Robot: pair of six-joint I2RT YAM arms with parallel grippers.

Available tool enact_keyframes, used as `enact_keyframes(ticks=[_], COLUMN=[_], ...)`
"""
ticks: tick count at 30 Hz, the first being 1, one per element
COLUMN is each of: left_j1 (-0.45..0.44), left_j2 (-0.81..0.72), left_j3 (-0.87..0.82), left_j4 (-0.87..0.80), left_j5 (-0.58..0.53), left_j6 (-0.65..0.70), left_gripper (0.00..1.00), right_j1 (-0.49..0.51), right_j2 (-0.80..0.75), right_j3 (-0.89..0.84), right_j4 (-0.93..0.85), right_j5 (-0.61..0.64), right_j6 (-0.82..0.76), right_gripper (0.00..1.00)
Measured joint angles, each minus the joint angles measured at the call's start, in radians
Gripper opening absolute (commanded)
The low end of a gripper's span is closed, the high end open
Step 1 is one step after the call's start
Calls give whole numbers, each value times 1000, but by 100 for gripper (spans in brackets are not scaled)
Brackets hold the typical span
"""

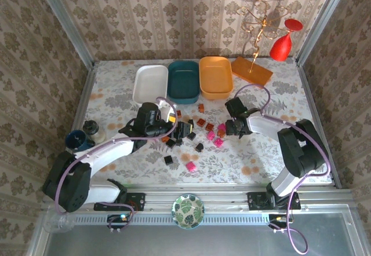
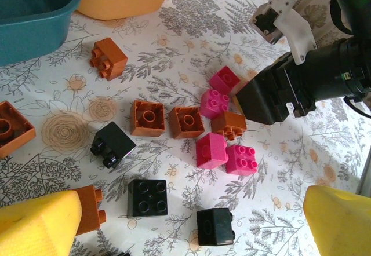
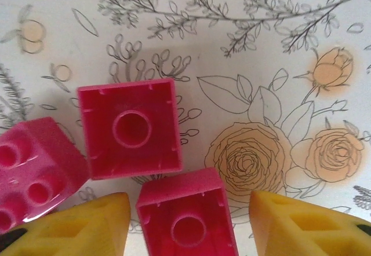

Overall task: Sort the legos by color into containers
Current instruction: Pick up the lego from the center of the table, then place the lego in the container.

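Legos (image 1: 200,122) lie loose on the floral tabletop (image 1: 278,102), in a patch between the two arms and just in front of the tubs. At the far side the white tub (image 1: 150,84), the teal tub (image 1: 184,81) and the orange tub (image 1: 215,77) stand side by side, edges touching.

The right gripper (image 3: 188,201) is down at the tabletop among the pink pieces. Its yellow fingers (image 3: 75,227) straddle a pink brick (image 3: 185,227) that lies hollow side up. A thin strip of tabletop shows between each finger and the brick, so the jaws are parted and not pinching it. Just beyond lies a second pink brick (image 3: 130,128), also hollow side up and almost touching the first. A third pink brick (image 3: 29,175), studs showing, sits against the second one's left side.

The left gripper (image 2: 191,201) hangs well above the middle of the patch, fingers spread wide, holding nothing. Below it sit a black brick (image 2: 147,197) with studs up and, farther on, a brown-orange brick (image 2: 148,117) with its hollow side up. A lone pink brick (image 1: 190,165) lies apart from the rest, nearer the arm bases.
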Motion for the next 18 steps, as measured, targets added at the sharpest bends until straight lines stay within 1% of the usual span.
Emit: enact_keyframes(ticks=[2, 9, 12, 15, 18], left_j1=[0, 0, 1, 11, 45], left_j2=[9, 23, 29, 33, 36], left_j3=[0, 0, 0, 0, 0], left_j4=[0, -1, -2, -2, 11], left_j5=[-10, -42, -57, -74, -89], left_j6=[0, 0, -1, -16, -48], left_gripper=[99, 99, 100, 100, 100], right_j1=[-2, -2, -2, -2, -2], right_j2=[21, 22, 4, -74, -188], right_j3=[4, 8, 5, -6, -6], right_j4=[6, 20, 21, 8, 37], right_j5=[-11, -23, -25, -21, -29], right_j6=[3, 6, 3, 2, 2], right_gripper=[51, 36, 34, 33, 33])
